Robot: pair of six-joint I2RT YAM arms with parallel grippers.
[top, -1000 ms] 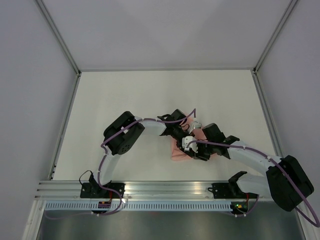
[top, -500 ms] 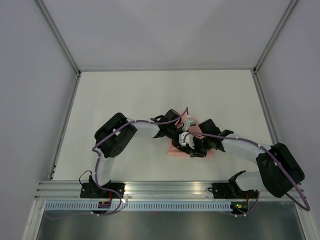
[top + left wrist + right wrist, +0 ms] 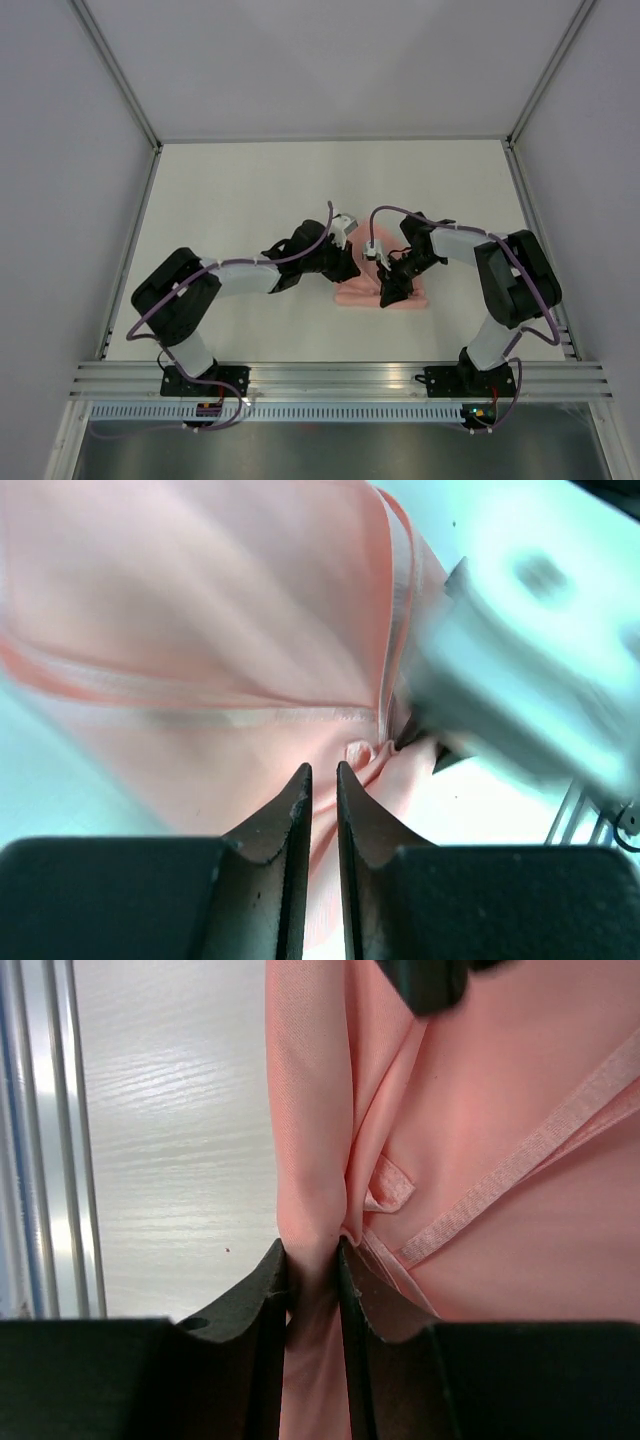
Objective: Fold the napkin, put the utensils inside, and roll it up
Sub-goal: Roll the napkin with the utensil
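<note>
Toward the near middle of the worktop [image 3: 240,190] lies the napkin [image 3: 408,300], a bunched salmon-pink heap between the two arms. The right tool [image 3: 312,1255] pinches a raised fold of it. The left tool [image 3: 320,772] has its jaws almost pressed together over the cloth; whether any cloth is nipped between them I cannot tell. Thin, limp and a little glossy, the napkin will likely sag and slip, so a hemmed edge or corner seems the safest hold.
</note>
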